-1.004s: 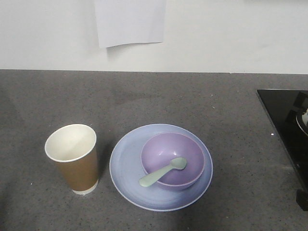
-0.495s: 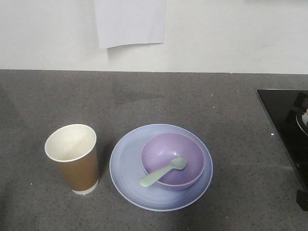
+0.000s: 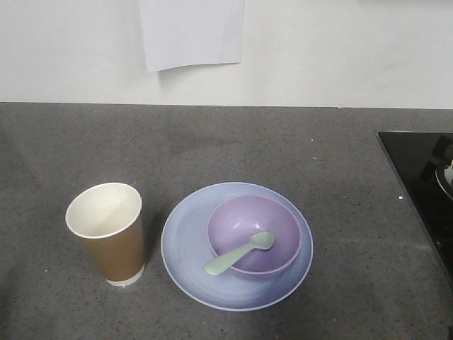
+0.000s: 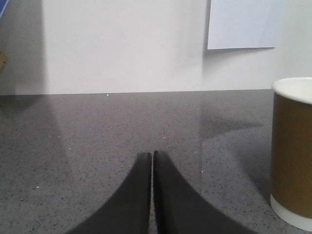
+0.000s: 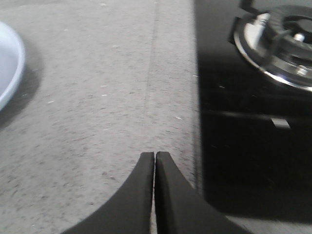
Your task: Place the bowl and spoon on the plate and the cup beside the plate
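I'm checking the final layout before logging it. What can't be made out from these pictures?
- Cup: left wrist view cuts off its right side at the frame edge.
- Plate: right wrist view shows only a sliver of rim.
- Plate under the bowl: hidden in the front view.
- Stove burner: blurred, cut off.
- Left hand and right hand: absent from the front view.

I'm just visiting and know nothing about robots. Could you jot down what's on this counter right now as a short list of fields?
surface: dark grey speckled counter
plate: pale blue, round, flat on the counter
bowl: lavender, sitting on the plate
spoon: pale mint, scoop inside the bowl, handle resting over its near rim
cup: brown paper, upright, beside the plate, not touching it
stove: black cooktop with a burner, at the counter's right edge
left end effector: shut, empty, near the cup
right end effector: shut, empty, by the stove
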You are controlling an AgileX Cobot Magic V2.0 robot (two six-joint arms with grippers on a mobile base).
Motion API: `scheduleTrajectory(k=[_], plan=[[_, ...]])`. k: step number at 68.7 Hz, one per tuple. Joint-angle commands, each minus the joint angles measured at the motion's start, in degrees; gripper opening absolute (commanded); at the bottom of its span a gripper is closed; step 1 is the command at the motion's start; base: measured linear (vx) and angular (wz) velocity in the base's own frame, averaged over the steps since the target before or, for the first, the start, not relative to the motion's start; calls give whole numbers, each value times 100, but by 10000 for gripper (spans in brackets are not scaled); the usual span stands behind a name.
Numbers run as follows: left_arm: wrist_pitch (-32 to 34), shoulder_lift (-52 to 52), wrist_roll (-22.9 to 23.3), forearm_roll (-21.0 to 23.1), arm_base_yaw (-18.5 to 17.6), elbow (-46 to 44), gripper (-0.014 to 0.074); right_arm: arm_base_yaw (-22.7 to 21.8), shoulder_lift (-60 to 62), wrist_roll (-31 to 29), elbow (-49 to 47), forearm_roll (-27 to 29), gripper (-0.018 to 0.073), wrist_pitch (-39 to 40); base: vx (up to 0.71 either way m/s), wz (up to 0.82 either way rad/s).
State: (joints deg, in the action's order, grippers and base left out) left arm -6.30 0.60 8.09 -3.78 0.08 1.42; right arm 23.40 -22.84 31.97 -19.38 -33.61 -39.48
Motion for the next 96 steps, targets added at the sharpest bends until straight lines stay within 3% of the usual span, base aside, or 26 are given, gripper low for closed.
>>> scheduleTrajectory(k=[1, 6, 13, 20, 32, 46, 63, 96], plan=[[402, -13, 66, -5, -2, 176, -7, -184, 277, -550, 231, 14, -5, 1157, 0, 0], [402, -13, 66, -5, -2, 176, -7, -515, 533, -649, 617, 318, -5, 1853, 0, 0], [402, -13, 66, -5, -2, 176, -7, -1117, 873, -659, 1073, 1336, -5, 2231, 0, 0], [402, -13, 66, -5, -2, 176, -7, -1670, 1355, -1129, 1573, 2090, -5, 2974, 0, 0], [402, -13, 66, -5, -2, 176, -7, -2103, 2190, -2024, 2137, 2819, -5, 4274, 0, 0], [402, -13, 66, -5, -2, 176, -7, -2167, 2412, -2819, 2197, 2936, -5, 4349, 0, 0], [402, -13, 60, -5, -2, 176, -7, -2167, 2412, -2878, 2197, 2942, -5, 4301, 0, 0], [402, -13, 60, -5, -2, 176, -7, -2167, 2412, -3549, 2197, 2832, -5, 4436, 0, 0]])
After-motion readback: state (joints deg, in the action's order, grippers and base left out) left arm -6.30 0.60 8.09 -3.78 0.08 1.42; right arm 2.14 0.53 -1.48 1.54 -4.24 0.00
